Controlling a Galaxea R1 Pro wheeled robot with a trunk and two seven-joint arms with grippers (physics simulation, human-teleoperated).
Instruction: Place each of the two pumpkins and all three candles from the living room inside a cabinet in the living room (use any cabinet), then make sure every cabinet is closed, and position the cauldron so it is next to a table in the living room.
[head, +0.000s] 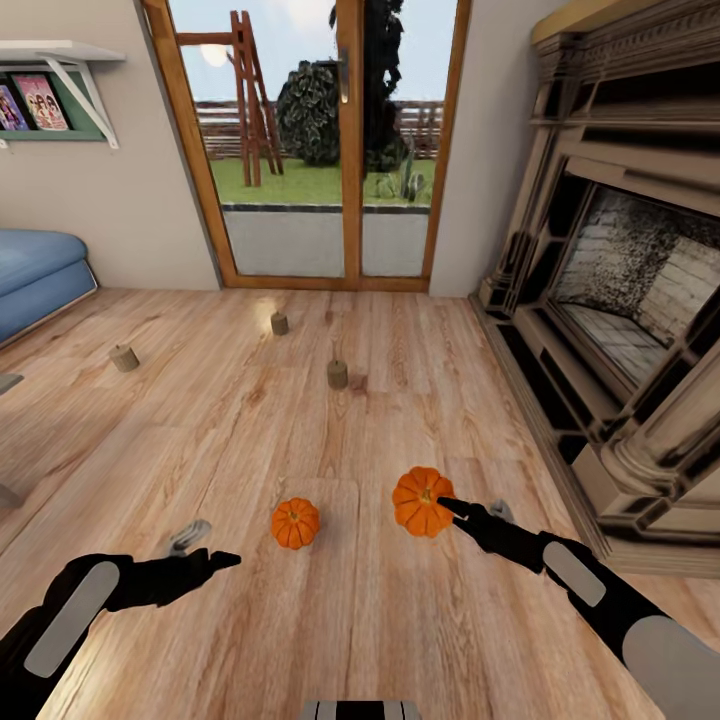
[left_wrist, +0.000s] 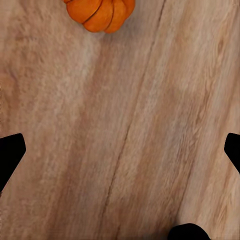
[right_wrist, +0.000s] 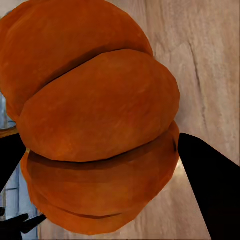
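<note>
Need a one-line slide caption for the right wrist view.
Right gripper fingers flank a ribbed bright-orange pumpkin above light wooden floorboards.

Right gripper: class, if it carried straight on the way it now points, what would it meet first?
The right gripper would probably meet the nearer pumpkin first; its fingers flank that pumpkin closely.

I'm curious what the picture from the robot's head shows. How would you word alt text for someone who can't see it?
Two black robot arms reach over a light wooden floor toward two small bright-orange ribbed pumpkins; the right gripper touches the right-hand pumpkin, the left gripper is short of the other pumpkin. Beyond, three stubby tan candles stand before glass doors.
</note>
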